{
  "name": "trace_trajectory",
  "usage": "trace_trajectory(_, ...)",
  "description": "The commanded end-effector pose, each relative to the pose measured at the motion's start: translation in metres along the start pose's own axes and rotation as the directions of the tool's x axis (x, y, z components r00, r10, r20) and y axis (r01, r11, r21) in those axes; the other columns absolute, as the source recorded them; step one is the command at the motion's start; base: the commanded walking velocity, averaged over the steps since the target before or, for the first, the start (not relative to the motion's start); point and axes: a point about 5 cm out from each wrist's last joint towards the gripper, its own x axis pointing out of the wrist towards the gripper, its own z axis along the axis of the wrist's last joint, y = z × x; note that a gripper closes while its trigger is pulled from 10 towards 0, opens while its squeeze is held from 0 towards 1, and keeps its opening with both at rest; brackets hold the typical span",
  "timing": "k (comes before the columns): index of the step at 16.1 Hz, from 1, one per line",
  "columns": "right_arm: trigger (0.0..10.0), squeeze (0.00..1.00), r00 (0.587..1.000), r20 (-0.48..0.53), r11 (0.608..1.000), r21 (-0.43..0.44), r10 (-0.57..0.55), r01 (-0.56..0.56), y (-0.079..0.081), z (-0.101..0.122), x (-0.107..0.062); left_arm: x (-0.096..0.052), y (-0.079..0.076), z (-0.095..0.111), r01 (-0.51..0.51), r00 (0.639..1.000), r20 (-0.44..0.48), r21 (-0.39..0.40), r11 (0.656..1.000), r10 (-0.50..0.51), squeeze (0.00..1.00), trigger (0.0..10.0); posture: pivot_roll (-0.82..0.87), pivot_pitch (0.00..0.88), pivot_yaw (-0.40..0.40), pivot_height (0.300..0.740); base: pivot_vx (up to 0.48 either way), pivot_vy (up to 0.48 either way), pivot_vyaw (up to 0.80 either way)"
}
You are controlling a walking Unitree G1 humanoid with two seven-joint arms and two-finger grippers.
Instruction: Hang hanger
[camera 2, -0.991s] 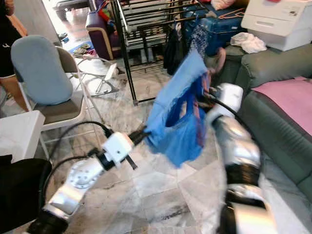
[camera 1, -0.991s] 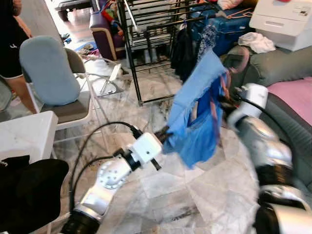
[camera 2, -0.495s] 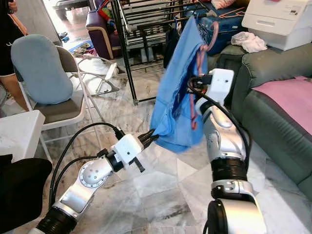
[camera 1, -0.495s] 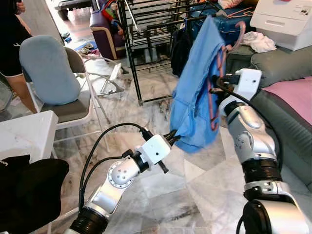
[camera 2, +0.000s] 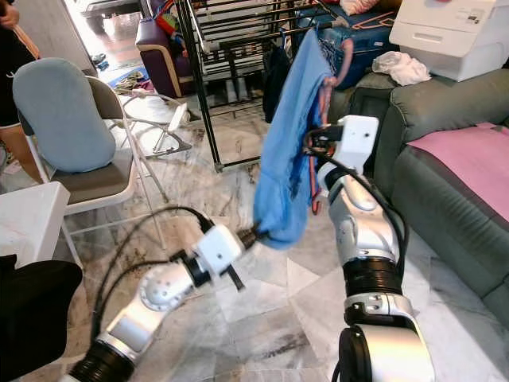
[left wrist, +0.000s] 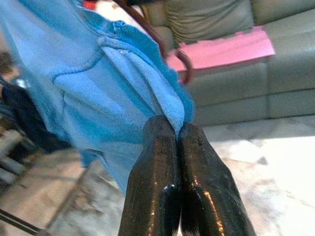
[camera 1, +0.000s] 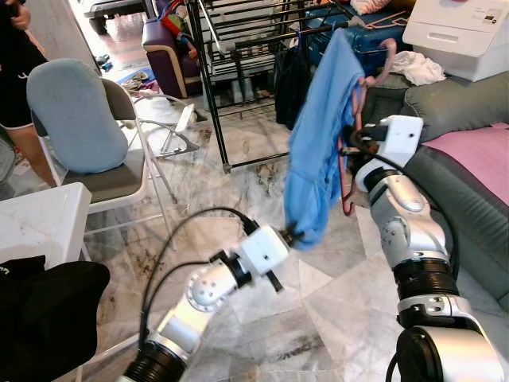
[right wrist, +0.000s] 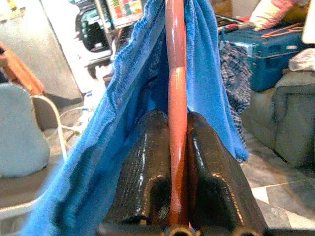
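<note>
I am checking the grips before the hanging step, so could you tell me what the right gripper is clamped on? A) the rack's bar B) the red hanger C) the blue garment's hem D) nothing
B: the right gripper is shut on the red hanger, its bar running between both fingers.

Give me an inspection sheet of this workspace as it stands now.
Surface: marble tile floor, bare in front of the robot.
Job's things: pink hanger carrying a blue garment, held up in front of the black drying rack.
Clutter: white cloth on the sofa back; black cloth on the white table.
End effectors: right end effector shut on the hanger's bar; left end effector pinching the garment's lower edge.
Cables: black cables loop along the left arm.
Surroundings: grey sofa, pink cover, blue-backed chair, a person at the far left.
</note>
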Motion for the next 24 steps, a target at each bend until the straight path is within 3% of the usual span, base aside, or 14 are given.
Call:
trace_trajectory(1, 10.0, 0.00, 0.998, 0.044, 0.998, -0.042, 0.051, -0.050, 0.008, 0.006, 0.000, -0.003, -0.006, -0.010, 0.032, 0.998, -0.044, -0.047, 0.998, -0.034, 1.00, 10.0, -0.12, 0.000, 0.082, 0.740, 0.000, 0.000, 0.00)
trace_trajectory(2, 10.0, 0.00, 0.995, 0.024, 0.994, -0.058, 0.093, -0.091, 0.012, -0.003, -0.005, -0.002, -0.010, -0.014, 0.045, 0.997, -0.059, -0.086, 0.995, -0.050, 1.00, 10.0, -0.12, 0.000, 0.082, 0.740, 0.000, 0.000, 0.00)
trace_trajectory(7, 10.0, 0.00, 0.974, -0.010, 0.971, -0.075, 0.225, -0.225, 0.024, -0.025, -0.023, -0.002, -0.015, -0.023, 0.061, 0.994, -0.089, -0.096, 0.993, -0.070, 1.00, 10.0, -0.14, 0.000, 0.088, 0.740, 0.000, 0.000, 0.00)
trace_trajectory(10, 10.0, 0.00, 0.943, -0.044, 0.942, -0.039, 0.331, -0.332, 0.031, -0.037, -0.034, -0.006, -0.007, -0.019, 0.019, 0.998, -0.065, -0.074, 0.997, -0.024, 1.00, 10.0, -0.14, 0.000, 0.093, 0.740, 0.000, 0.000, 0.00)
trace_trajectory(12, 10.0, 0.00, 0.905, -0.079, 0.905, -0.050, 0.417, -0.422, 0.033, -0.044, -0.045, -0.018, 0.007, -0.014, -0.032, 0.998, -0.046, -0.014, 0.999, 0.031, 1.00, 10.0, -0.13, 0.000, 0.092, 0.740, 0.000, 0.000, 0.00)
trace_trajectory(14, 10.0, 0.00, 0.853, -0.112, 0.849, -0.094, 0.509, -0.519, 0.029, -0.049, -0.059, -0.039, 0.031, -0.007, -0.092, 0.995, -0.032, 0.068, 0.993, 0.095, 1.00, 10.0, -0.12, 0.000, 0.087, 0.740, 0.000, 0.000, 0.00)
trace_trajectory(15, 10.0, 0.00, 0.846, -0.120, 0.842, -0.094, 0.519, -0.531, 0.027, -0.051, -0.062, -0.043, 0.035, -0.005, -0.105, 0.994, -0.029, 0.086, 0.991, 0.108, 1.00, 10.0, -0.12, 0.000, 0.087, 0.740, 0.000, 0.000, 0.00)
trace_trajectory(17, 10.0, 0.00, 0.795, -0.169, 0.791, -0.107, 0.582, -0.602, 0.022, -0.056, -0.070, -0.056, 0.052, 0.001, -0.154, 0.987, -0.014, 0.160, 0.975, 0.159, 1.00, 10.0, -0.12, 0.000, 0.084, 0.740, 0.000, 0.000, 0.00)
trace_trajectory(19, 10.0, 0.00, 0.758, -0.194, 0.760, -0.082, 0.623, -0.645, 0.019, -0.057, -0.075, -0.061, 0.057, 0.005, -0.170, 0.985, -0.002, 0.192, 0.967, 0.174, 1.00, 10.0, -0.11, 0.000, 0.080, 0.740, 0.000, 0.000, 0.00)
trace_trajectory(24, 10.0, 0.00, 0.553, -0.327, 0.570, -0.051, 0.766, -0.820, 0.004, -0.053, -0.095, -0.085, 0.067, -0.007, -0.031, 0.991, -0.115, 0.328, 0.944, 0.072, 1.00, 10.0, -0.11, 0.000, 0.095, 0.740, 0.000, 0.000, 0.00)
